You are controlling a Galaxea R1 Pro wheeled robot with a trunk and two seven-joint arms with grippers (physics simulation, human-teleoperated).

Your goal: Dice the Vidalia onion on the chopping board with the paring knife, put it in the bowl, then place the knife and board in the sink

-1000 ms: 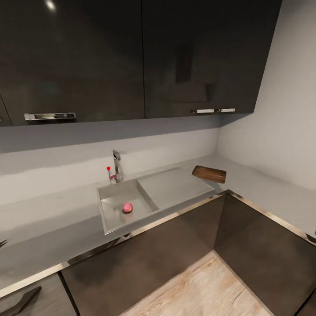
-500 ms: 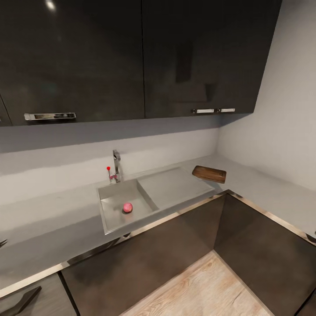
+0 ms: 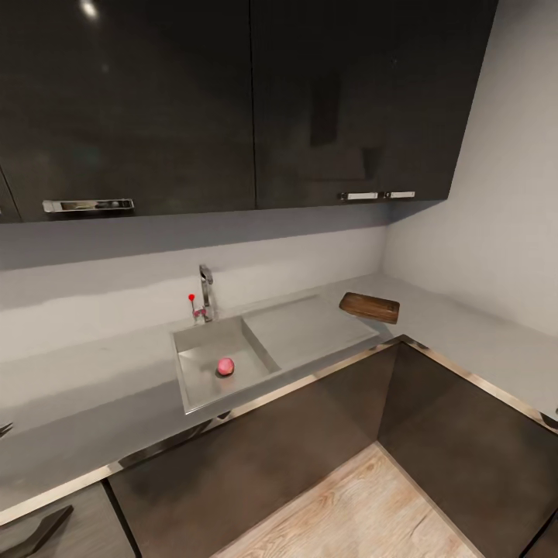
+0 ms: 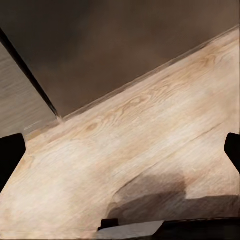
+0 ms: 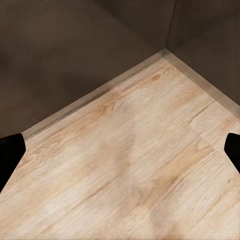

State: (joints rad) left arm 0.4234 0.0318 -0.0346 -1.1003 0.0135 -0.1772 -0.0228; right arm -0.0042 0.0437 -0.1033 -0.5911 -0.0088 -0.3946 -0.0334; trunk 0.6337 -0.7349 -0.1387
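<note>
The onion [image 3: 225, 366], a small pinkish ball, lies on the floor of the sink [image 3: 203, 341], near the basin's front, below the faucet [image 3: 205, 291]. The chopping board [image 3: 370, 307] rests on the tabletop [image 3: 93, 395] past the drainboard, toward the corner where the counter turns. Knife and bowl are not to be made out from here.

Both arms hang low over the wood floor [image 5: 130, 165]. The left tool [image 4: 120, 150] and the right tool [image 5: 120, 150] each show only as dark fingertips at the two edges of their wrist views, spread wide with nothing between them, so both are empty.

Nothing of the task looks started; the robot stands well back from the cabinets (the onion is far out of reach). The risk, as I judge it, lies in the approach: roll in too far or at an angle and the base strikes the dark lower cabinets in this tight corner, or an arm raised late catches the tabletop's front edge. The round onion may also roll away from a clumsy pinch
</note>
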